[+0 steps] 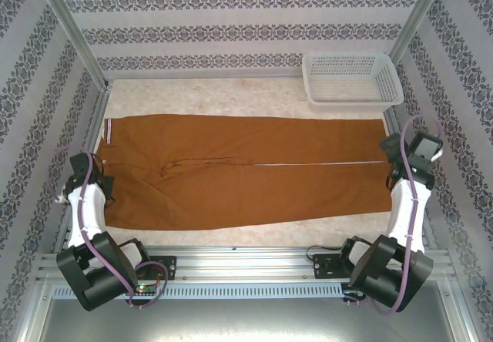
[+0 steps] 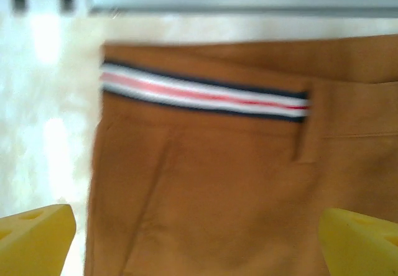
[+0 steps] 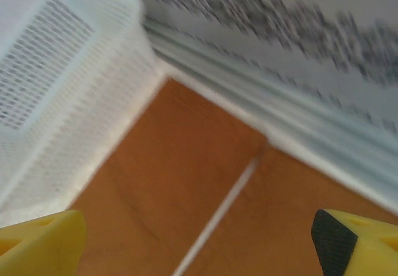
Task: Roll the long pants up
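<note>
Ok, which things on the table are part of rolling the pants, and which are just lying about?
For the job:
long pants, spread flat, waistband to the left
left gripper, open above the waistband
right gripper, open above the leg ends

Lying about:
white mesh basket, far right corner

2 white-black arms [image 1: 96, 211], purple cables [image 1: 80, 202], yellow fingers [image 2: 34, 239].

up close, the pants [image 2: 217, 183] are blurry and run off the right and bottom edges. the basket [image 3: 68, 89] is blurry too, cut off on the left.
</note>
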Available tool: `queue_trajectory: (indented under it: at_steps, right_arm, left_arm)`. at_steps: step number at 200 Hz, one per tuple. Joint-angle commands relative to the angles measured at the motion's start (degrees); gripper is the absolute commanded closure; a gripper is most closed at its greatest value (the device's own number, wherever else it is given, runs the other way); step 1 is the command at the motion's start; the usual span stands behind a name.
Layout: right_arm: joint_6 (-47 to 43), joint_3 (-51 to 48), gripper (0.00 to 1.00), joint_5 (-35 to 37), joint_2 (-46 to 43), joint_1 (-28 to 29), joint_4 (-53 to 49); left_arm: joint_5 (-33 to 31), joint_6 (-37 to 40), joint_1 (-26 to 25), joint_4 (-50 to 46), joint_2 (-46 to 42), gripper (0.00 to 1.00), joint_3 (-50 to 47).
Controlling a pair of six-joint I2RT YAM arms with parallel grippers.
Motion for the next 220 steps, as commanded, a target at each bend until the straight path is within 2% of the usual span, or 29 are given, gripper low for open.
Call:
queue_trajectory:
  at_steps: [1, 27, 50, 71, 110, 153, 181, 196, 220]
  right_arm:
    - [5.62, -3.35, 0.07, -6.61, -0.53, -2.53, -3.94]
    - [6.72, -5.61, 0.07, -8.04, 0.03, -3.33, -3.83]
    - [7.13, -6.06, 0.07, -8.84, 0.24, -5.13, -6.69]
    - [7.60, -7.06, 0.09, -8.26, -1.33, -7.11, -8.10]
    - [6.57, -7.68, 0.14, -5.35, -2.02, -11.46, -13.71]
    - [7.36, -12.65, 0.21, -3.84, -0.75, -13.80, -12.01]
    - [7.60, -13.92, 0.23, -3.08, 3.95, -14.15, -9.17]
    - [7.91, -13.22, 0.30, -3.55, 8.00, -14.18, -7.59]
    - [7.61, -10.27, 0.29, -4.99, 16.19, -14.11, -7.11]
  left_arm:
    - [3.07, -8.21, 1.04, -1.18, -5.79, 0.00, -4.67]
    - [-3.99, -6.51, 1.84, -1.18, -7.31, 0.00, -5.90]
    - [-7.07, -4.14, 2.96, 1.16, -5.62, 0.00, -6.58]
    - [-8.97, -3.23, 3.95, 7.10, -2.95, 0.00, -8.03]
    - [-6.55, -3.31, 4.99, 14.87, 6.83, 0.00, -7.73]
    - [-5.82, -3.84, 4.97, 19.23, 12.53, 0.01, -7.80]
    - [-5.26, -3.66, 5.00, 21.17, 14.45, 0.00, -8.20]
    - [-4.85, -3.67, 5.00, 22.21, 15.53, 0.00, -8.49]
    - [-3.90, -3.04, 5.06, 23.95, 17.11, 0.01, -8.49]
